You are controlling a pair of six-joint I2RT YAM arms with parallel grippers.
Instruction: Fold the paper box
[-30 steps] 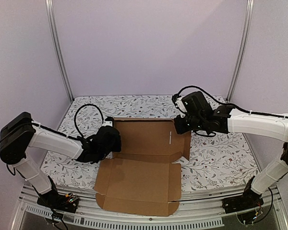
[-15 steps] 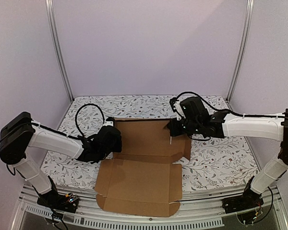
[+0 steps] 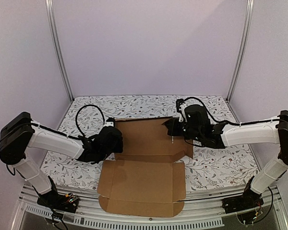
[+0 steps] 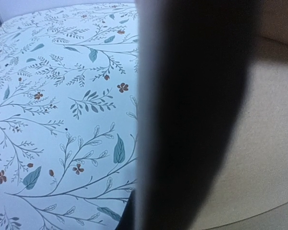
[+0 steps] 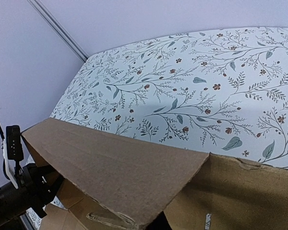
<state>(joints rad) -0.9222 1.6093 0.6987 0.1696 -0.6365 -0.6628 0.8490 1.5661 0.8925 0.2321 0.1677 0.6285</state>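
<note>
- Top view: noted floral tablecloth point(image 3: 216, 163) under lilac backdrop point(image 3: 149, 48). Located paper box point(image 3: 141, 177) mid-table, rear sides half-raised, near panel flat. Found left gripper point(image 3: 113, 139) at its left side, right gripper point(image 3: 173, 129) at its right.
- Left wrist: seen only dark blur beside cardboard; cannot tell grip.
- Right wrist: observed flap point(image 5: 115, 172) tilted inward, fingers hidden; cannot tell grip. Judged wall-raising underway; next calls for tucking side flaps inward.

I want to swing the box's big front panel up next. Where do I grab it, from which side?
Pinch the near edge of the front panel, coming in from the near side. The panel lies flat, so a finger can't slip under elsewhere, but that edge seems to overhang the tablecloth above the rail.
</note>
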